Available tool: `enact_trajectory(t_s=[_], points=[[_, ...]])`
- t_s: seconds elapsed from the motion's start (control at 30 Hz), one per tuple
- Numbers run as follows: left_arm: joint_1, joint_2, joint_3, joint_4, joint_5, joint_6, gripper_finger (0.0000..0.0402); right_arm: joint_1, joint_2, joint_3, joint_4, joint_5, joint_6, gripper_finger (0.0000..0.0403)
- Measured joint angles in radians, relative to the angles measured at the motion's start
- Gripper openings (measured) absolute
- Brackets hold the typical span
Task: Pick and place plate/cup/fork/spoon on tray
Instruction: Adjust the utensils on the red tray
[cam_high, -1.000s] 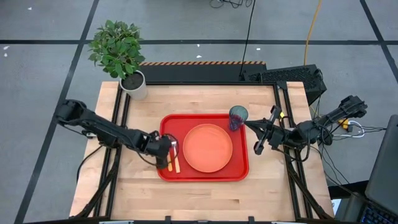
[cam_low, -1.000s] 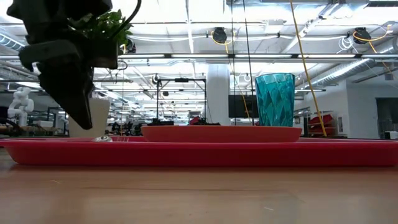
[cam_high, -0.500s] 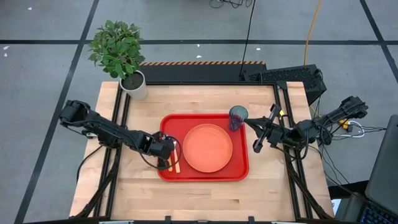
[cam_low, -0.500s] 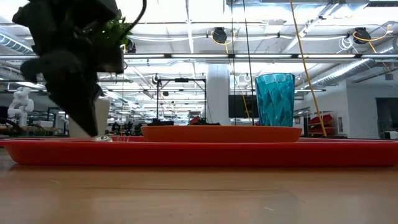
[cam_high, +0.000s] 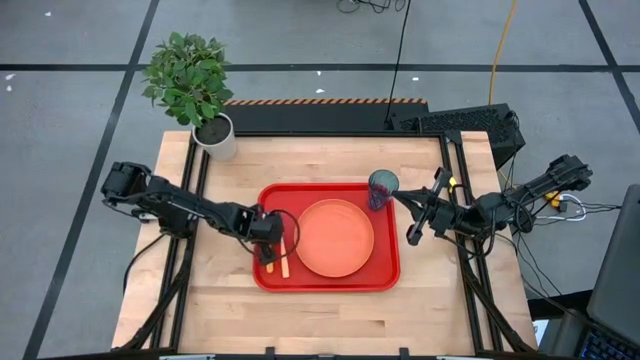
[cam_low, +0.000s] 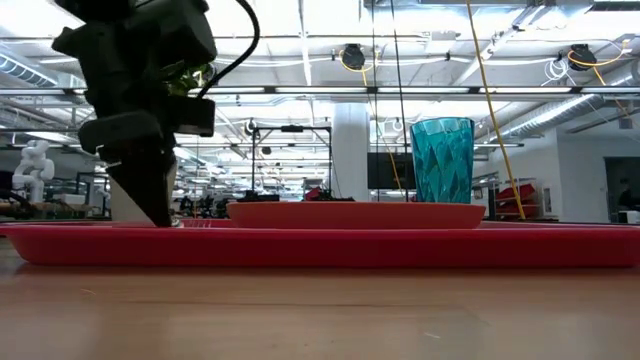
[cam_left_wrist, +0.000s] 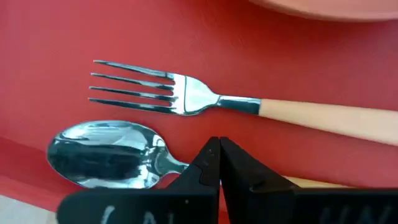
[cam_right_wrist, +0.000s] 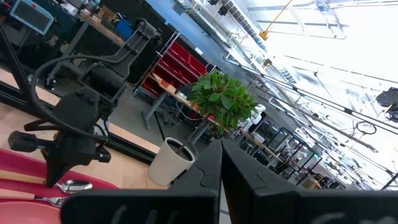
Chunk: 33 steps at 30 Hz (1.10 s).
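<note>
Left claw (cam_high: 268, 250) is over the tray's (cam_high: 385, 275) left strip, tips pinched together, gripping nothing, sitting just above the spoon (cam_left_wrist: 109, 154). Spoon and fork (cam_left_wrist: 186, 102) lie side by side on the tray, between its left rim and the plate (cam_high: 334, 238); fork is on the plate side. Plate sits mid-tray. Cup (cam_high: 382, 187) stands upright in the tray's far right corner. Right claw (cam_high: 414, 238) hangs off the tray's right edge, fingers closed, empty.
</note>
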Motion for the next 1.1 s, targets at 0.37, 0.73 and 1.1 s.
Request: enact_trajectory(t_s=[0.37, 0.73, 1.1], points=[[0.061, 0.012, 0.033, -0.036, 0.01, 0.054, 0.0003, -0.002, 0.0, 0.0, -0.004, 0.0, 0.001, 0.0], [0.069, 0.108, 0.039, 0.0, 0.02, 0.061, 0.0004, -0.002, 0.0, 0.0, -0.007, 0.001, 0.006, 0.0], [0.069, 0.11, 0.036, 0.032, 0.013, 0.077, 0.0007, -0.002, 0.0, 0.0, -0.008, -0.001, 0.008, 0.0]])
